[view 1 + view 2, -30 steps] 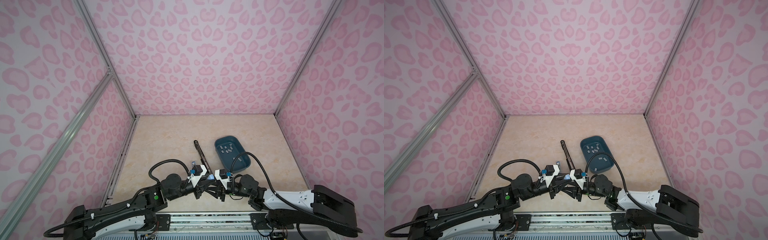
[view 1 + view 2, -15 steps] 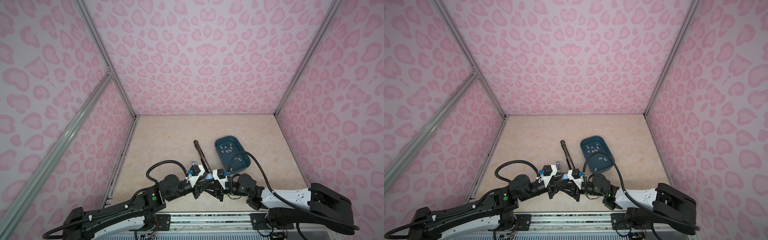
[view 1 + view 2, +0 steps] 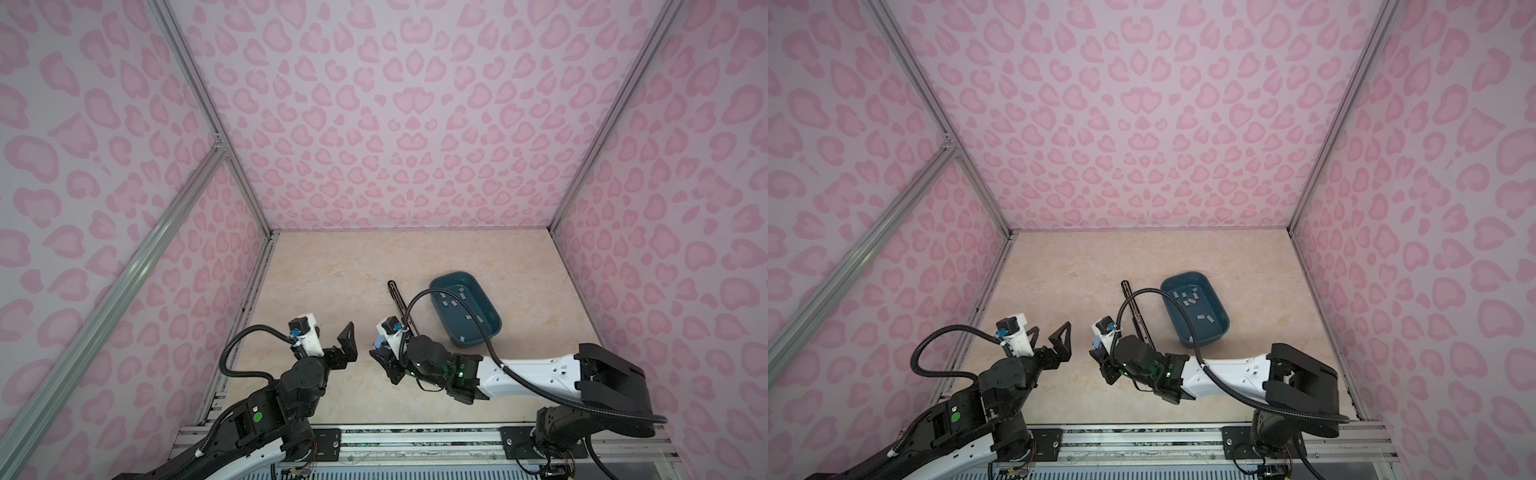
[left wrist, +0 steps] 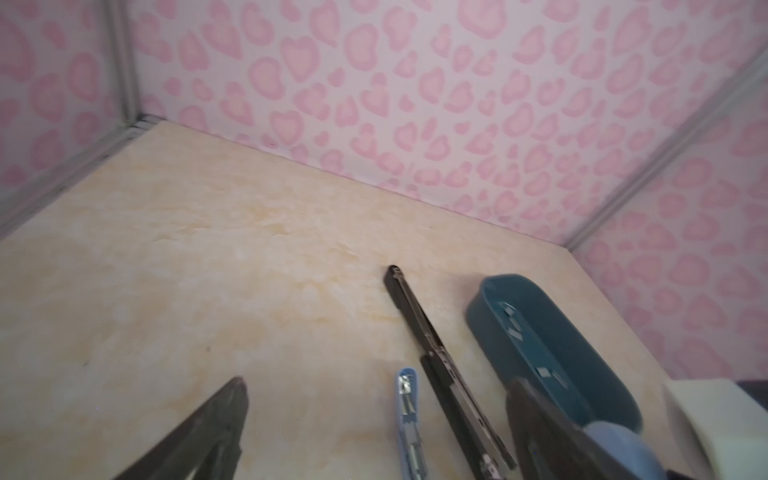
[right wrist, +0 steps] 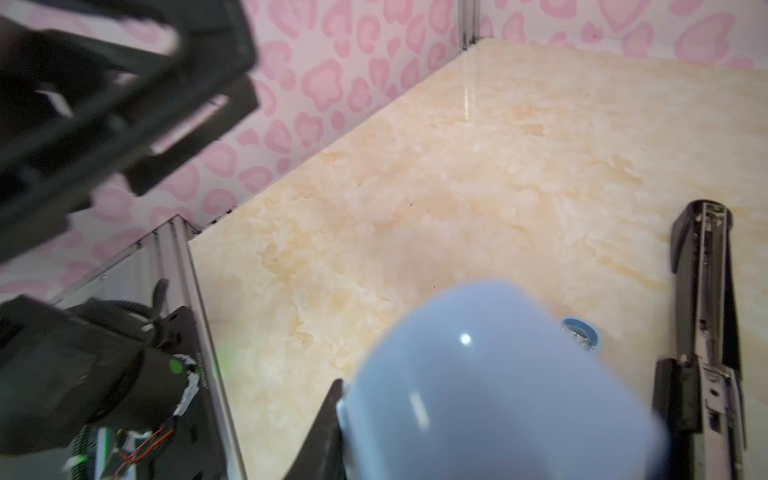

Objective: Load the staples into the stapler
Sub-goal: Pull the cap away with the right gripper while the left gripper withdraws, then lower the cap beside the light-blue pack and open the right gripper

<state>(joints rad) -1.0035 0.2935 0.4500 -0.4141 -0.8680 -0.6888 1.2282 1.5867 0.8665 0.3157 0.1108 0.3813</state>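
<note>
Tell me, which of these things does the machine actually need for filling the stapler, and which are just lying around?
Part of the job: staples in the teal bin; light-blue stapler held in the right gripper; left gripper, open and empty.
Probably just lying about: black stapler, opened flat on the table beside the bin, untouched.

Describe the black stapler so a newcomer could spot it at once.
Find the dark teal bin on the right half of the beige tabletop in both top views. Lying just left of it is the black stapler, a slim bar opened out flat, running toward the back wall. Black colour separates it from the light-blue stapler on its other side.
</note>
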